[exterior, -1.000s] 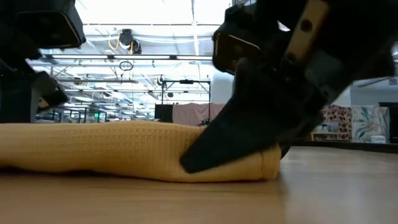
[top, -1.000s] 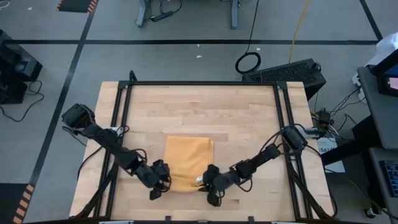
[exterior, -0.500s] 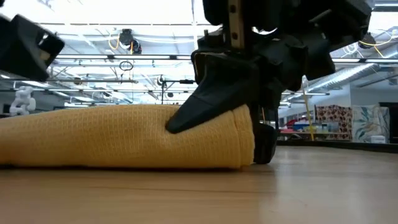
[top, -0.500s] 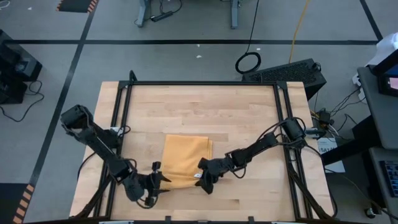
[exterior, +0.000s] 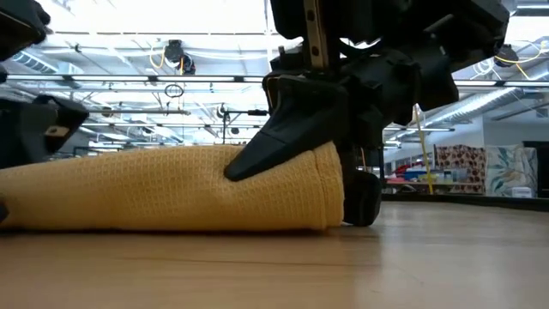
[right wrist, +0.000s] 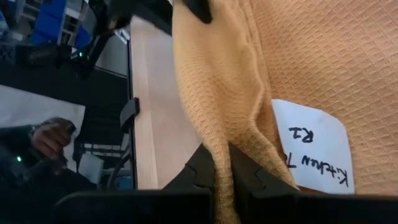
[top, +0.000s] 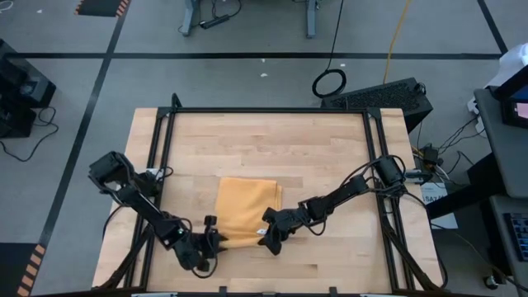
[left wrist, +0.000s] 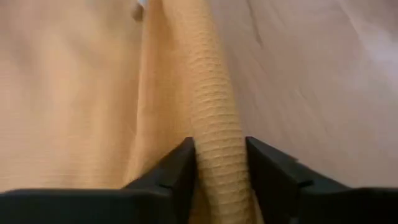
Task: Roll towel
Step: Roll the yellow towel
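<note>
Mustard-yellow waffle cloth, the towel (top: 247,216) lies low in the middle of the high view on the wooden surface (top: 264,140). Its rolled lower edge runs left to right, with a pincer at each end. The left pincer (top: 213,242) straddles and pinches the roll's left end; the right pincer (top: 268,237), pressed together, nips the cloth beside the white tag (right wrist: 312,147), as best I can tell. Bare boards lie toward the frame's top, open room for rolling.

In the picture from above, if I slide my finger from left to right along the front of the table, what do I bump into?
Left gripper → towel → right gripper, each gripper pinching one end of the towel's rolled front edge.
</note>
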Robot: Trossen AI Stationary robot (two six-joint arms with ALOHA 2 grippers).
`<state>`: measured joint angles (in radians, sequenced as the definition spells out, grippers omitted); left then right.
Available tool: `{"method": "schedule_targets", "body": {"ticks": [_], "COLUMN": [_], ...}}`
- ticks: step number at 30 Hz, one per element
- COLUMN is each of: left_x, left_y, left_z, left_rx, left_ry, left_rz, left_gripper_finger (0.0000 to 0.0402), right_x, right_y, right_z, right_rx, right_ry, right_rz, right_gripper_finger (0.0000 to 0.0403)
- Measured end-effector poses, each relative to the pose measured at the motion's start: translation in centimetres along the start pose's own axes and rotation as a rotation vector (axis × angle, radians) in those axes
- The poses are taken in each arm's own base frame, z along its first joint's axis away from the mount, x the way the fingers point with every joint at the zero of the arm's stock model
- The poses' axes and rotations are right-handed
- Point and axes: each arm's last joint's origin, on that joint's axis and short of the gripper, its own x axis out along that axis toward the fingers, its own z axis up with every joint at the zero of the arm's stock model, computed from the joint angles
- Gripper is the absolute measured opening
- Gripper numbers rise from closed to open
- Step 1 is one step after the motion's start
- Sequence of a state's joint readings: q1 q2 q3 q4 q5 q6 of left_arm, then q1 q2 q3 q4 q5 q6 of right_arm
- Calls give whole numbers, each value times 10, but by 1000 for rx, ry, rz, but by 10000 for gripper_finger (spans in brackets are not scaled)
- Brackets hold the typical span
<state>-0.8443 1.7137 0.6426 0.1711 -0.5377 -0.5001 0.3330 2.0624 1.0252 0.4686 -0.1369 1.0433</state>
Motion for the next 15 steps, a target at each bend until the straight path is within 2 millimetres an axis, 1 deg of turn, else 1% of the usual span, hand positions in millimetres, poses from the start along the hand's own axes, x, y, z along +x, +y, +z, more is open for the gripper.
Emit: {"method": "schedule_targets", "body": {"ticks": [2, 4, 5, 7, 10, 12, 15], "left_x": [1, 3, 3, 3, 1, 1, 1], "left_y": [4, 9, 12, 19, 30, 38, 51], "left_z": [4, 9, 12, 18, 29, 36, 44], "left_rx": [-70, -163, -216, -306, -374, -418, -463], "left_ry": [31, 65, 82, 99, 100, 107, 124], "left_rz": [-61, -120, -142, -171, -223, -254, -313], "left_gripper_finger": [96, 40, 22, 15, 17, 14, 9], "right_x": [0, 0, 0, -1, -6, -14, -32], "right_y": [0, 1, 3, 5, 11, 18, 31], "right_z": [-1, -3, -5, -8, -11, -11, -16], "right_rx": [-38, -82, -103, -161, -266, -333, -442], "right_ry": [3, 10, 12, 18, 31, 48, 104], "right_rz": [-1, 1, 1, -3, -19, -31, -76], "right_gripper_finger": [4, 4, 5, 14, 43, 69, 106]}}
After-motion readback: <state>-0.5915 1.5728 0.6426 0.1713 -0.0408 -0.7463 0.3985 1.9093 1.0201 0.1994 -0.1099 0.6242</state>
